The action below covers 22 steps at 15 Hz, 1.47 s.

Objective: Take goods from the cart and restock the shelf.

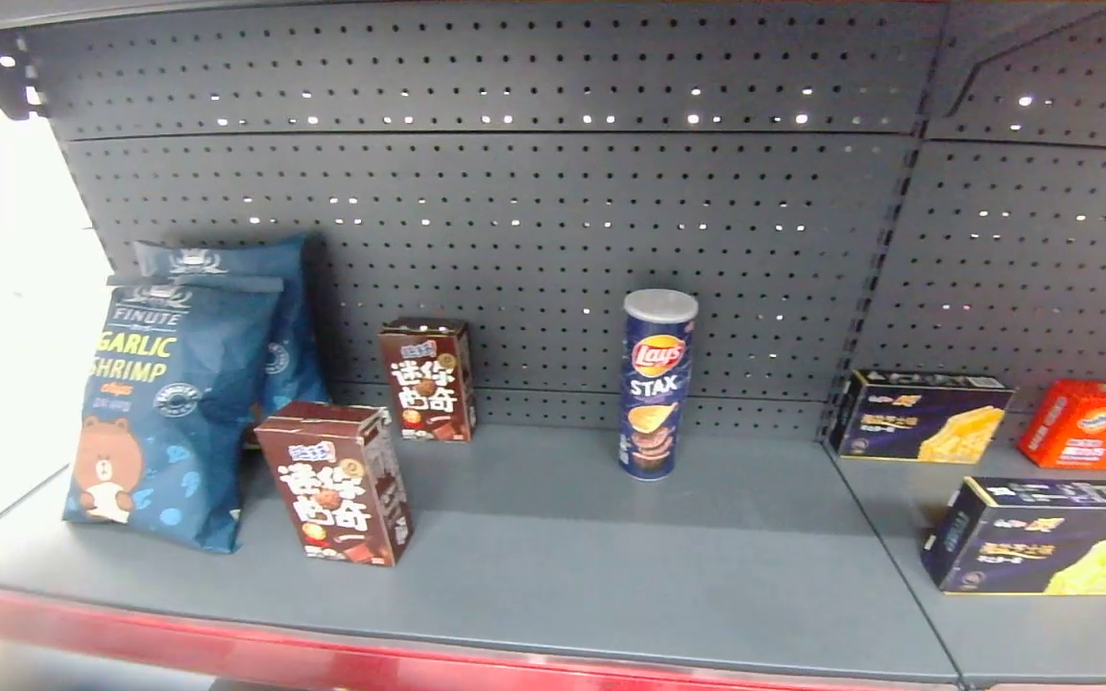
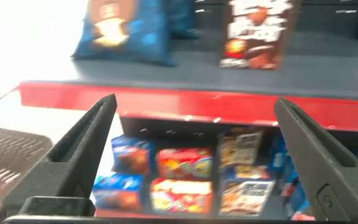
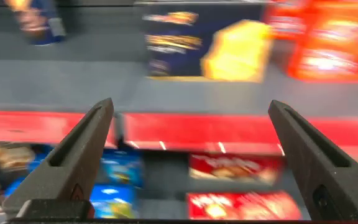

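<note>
Two grippers hang just in front of the shelf (image 1: 611, 566): the left gripper (image 2: 194, 102) and the right gripper (image 3: 190, 104). Each has its jaws spread wide with nothing between them.

On the board, at the left, we see a blue chip bag (image 1: 164, 413) leaning upright with a second chip bag (image 1: 289, 326) behind it. Just beside them stand a near brown box (image 1: 334, 494) and a far brown box (image 1: 426, 379), both upright. A chip canister (image 1: 657, 384) stands upright under a grey lid, well apart from the boxes. Farther right, a near dark blue box (image 1: 1043, 536) and a far dark blue box (image 1: 918, 417) lie on their long sides, with a red box (image 1: 1095, 425) at the far right.

We see the shelf running long from left to right, its grey board level. Its red front edge (image 1: 227, 643) lies nearest us and a dark perforated back panel (image 1: 515, 211) closes the far side. Below that edge sit coloured packets (image 2: 185, 180) on a lower tier.
</note>
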Tool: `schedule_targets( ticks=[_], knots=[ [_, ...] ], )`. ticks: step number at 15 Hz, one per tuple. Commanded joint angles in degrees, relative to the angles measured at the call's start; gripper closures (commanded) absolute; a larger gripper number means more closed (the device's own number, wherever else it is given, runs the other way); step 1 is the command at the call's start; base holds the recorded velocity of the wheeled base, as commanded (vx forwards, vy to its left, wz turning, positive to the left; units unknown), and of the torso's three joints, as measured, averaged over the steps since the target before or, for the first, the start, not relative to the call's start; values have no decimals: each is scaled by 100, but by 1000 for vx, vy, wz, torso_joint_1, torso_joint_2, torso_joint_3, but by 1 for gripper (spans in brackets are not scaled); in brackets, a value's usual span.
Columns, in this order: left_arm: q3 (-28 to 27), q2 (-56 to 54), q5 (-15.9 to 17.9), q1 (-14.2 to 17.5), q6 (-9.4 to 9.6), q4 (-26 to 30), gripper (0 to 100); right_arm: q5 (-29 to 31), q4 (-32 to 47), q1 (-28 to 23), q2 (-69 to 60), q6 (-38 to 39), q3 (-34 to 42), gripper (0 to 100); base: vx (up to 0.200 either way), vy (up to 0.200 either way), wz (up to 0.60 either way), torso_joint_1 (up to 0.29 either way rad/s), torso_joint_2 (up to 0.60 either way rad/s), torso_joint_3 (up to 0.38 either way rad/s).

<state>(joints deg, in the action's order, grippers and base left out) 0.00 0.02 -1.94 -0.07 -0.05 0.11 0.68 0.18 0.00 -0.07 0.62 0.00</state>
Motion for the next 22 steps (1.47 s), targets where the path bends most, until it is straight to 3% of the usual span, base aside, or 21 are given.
schedule_targets(
  ticks=[1, 17, 19, 20, 22],
  knots=[
    [0, -2, -8, 7, -13, -2, 0, 2, -1, 0, 7, -1, 0, 0, 0, 0, 600, 12, 7, 2],
    [0, -2, 0, 7, 5, -2, 0, 2, -1, 0, 7, -1, 0, 0, 0, 0, 600, 1, 3, 1],
    [-9, -2, 0, 7, 31, -20, 0, 2, -1, 0, 7, -1, 0, 0, 0, 0, 0, 0, 0, 0],
    [-158, -2, 44, 7, 84, -90, 0, 2, -1, 0, 7, -1, 0, 0, 0, 0, 0, 0, 0, 0],
    [-1301, 340, 238, -54, 233, 516, 0, 2, -1, 0, 7, -1, 0, 0, 0, 0, 0, 0, 0, 0]
  ],
)
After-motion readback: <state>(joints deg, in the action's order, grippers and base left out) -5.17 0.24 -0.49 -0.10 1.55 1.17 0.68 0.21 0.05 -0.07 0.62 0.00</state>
